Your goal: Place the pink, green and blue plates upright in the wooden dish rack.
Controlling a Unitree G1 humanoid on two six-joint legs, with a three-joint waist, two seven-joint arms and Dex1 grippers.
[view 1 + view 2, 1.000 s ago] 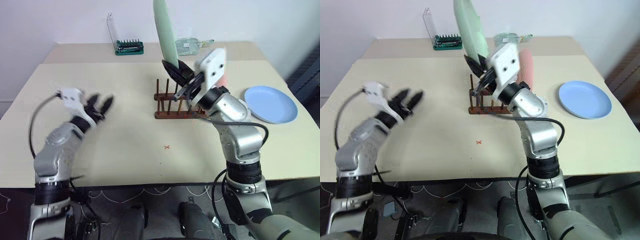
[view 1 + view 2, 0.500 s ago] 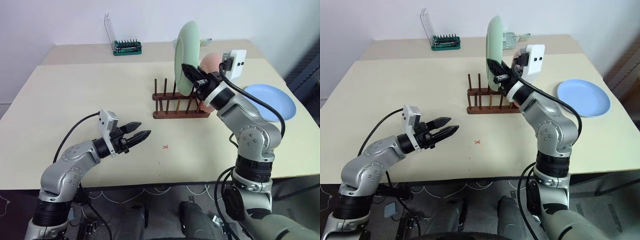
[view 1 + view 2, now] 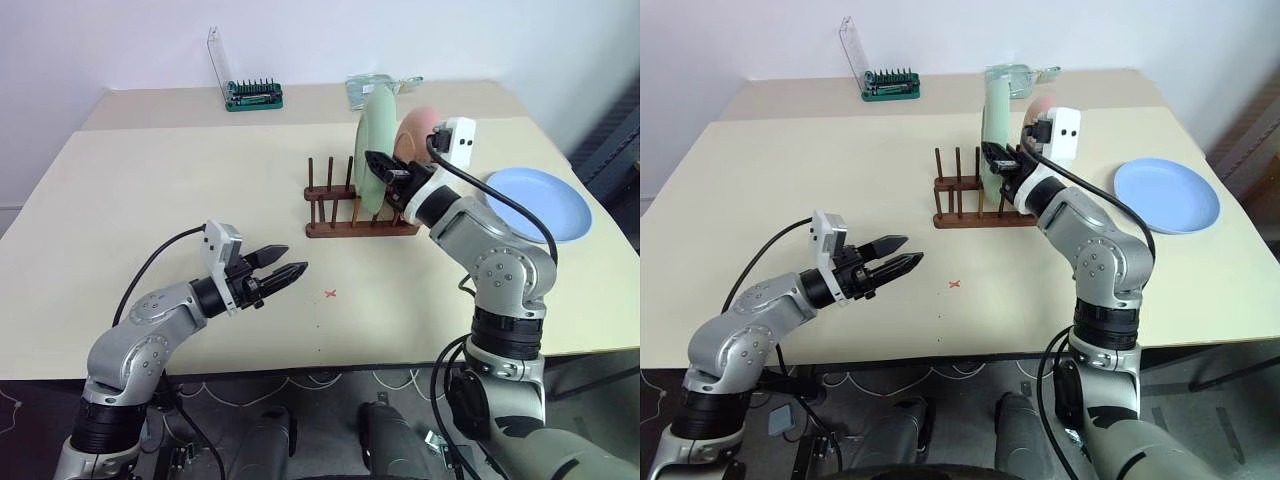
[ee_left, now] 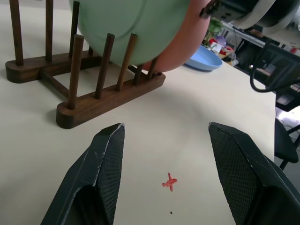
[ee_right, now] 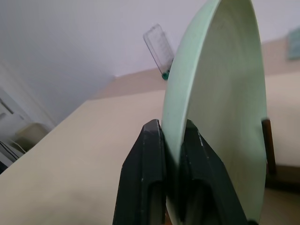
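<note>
Green plate going upright into the rack

Nearest, the left gripper [image 3: 290, 270] is hovering over the table [image 3: 150, 200] with its fingers spread and holding nothing. Beyond it, the right gripper [image 5: 171, 140] is pinching the green plate [image 3: 375, 150] by its rim, standing among the pegs of the wooden dish rack [image 3: 335, 215], with the pink plate [image 3: 420, 125] upright just behind. The blue plate [image 3: 545, 205] is lying flat off to the right.

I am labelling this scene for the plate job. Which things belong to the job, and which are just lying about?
Belong to the job:
green plate, in the right gripper
pink plate, in the rack
blue plate, flat on the table
wooden rack

Just lying about:
green screwdriver bit set
glass bottle
red cross mark
</note>
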